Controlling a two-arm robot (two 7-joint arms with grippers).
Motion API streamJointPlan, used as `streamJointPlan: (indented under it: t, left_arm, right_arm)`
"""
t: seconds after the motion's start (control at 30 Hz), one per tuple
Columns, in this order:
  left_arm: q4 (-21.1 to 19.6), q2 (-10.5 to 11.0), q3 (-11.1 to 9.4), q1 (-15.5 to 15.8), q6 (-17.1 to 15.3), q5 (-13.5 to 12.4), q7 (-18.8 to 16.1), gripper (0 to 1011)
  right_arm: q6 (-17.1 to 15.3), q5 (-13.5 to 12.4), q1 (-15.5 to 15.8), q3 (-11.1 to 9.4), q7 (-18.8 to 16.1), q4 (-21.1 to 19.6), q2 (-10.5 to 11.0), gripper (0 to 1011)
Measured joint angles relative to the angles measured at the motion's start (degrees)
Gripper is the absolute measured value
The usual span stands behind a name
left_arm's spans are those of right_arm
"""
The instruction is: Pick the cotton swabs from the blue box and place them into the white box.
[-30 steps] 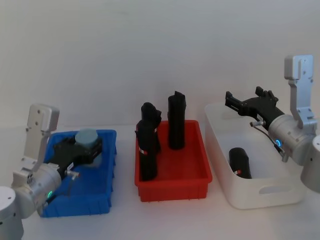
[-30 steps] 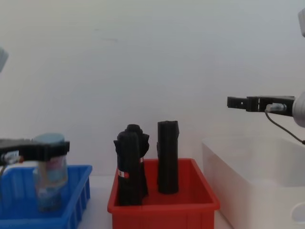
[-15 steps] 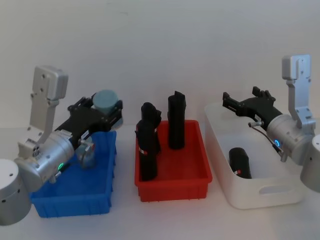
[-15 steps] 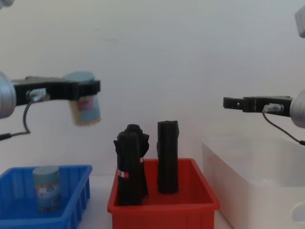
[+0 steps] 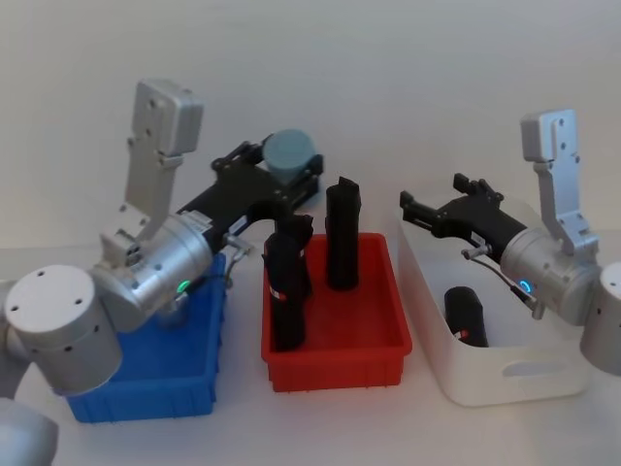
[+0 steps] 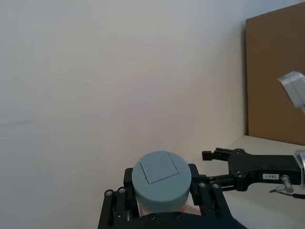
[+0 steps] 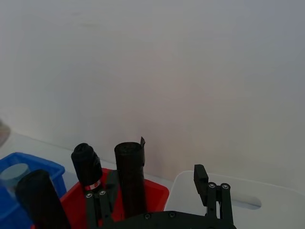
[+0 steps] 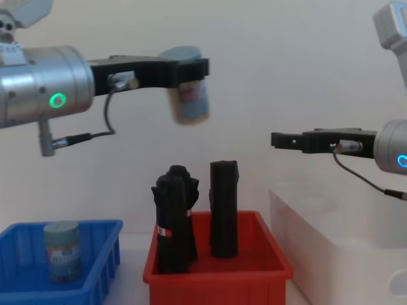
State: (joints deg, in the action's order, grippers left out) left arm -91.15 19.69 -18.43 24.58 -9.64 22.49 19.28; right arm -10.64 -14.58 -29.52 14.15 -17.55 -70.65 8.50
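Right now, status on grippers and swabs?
Left gripper shut on one cotton swab tub, high above red bin. Right gripper open above white box's left rim. Second tub sits in blue box.

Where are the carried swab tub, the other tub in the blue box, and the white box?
carried swab tub (image 8: 190,100): chest view, labelled side; left gripper (image 8: 193,68) holds it.
second swab tub (image 8: 62,257): chest view, label.
white box (image 5: 471,377): head view, front wall.

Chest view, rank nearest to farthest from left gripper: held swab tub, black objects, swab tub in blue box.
1. held swab tub: between the jaws of the left gripper.
2. black objects: in the red bin, below.
3. second swab tub: in the blue box, far lower left.
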Motion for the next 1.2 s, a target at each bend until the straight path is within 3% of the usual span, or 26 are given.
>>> streamJointPlan:
  t: [0.47, 0.7, 1.0, 1.2]
  left_arm:
    - [2.9, -4.0, -2.4, 3.4, 0.9, -1.0, 4.2, 669]
    - [3.6, -4.8, -2.9, 4.2, 1.0, -1.3, 5.0, 669]
    - [4.6, -5.7, -3.3, 5.0, 1.3, -1.4, 5.9, 669]
    - [5.2, -6.2, -3.7, 5.5, 1.4, -1.5, 6.3, 669]
  right_arm:
    - [-0.3, 0.7, 0.2, 0.8, -8.8, -0.5, 0.6, 1002]
    - [1.8, 2.4, -0.2, 0.9, -9.0, 0.7, 0.8, 1002]
    - [7.3, 6.3, -1.0, 0.8, -7.5, 3.2, 1.1, 1001]
    - [10.3, 8.7, -1.5, 0.9, -8.7, 4.6, 1.4, 1001]
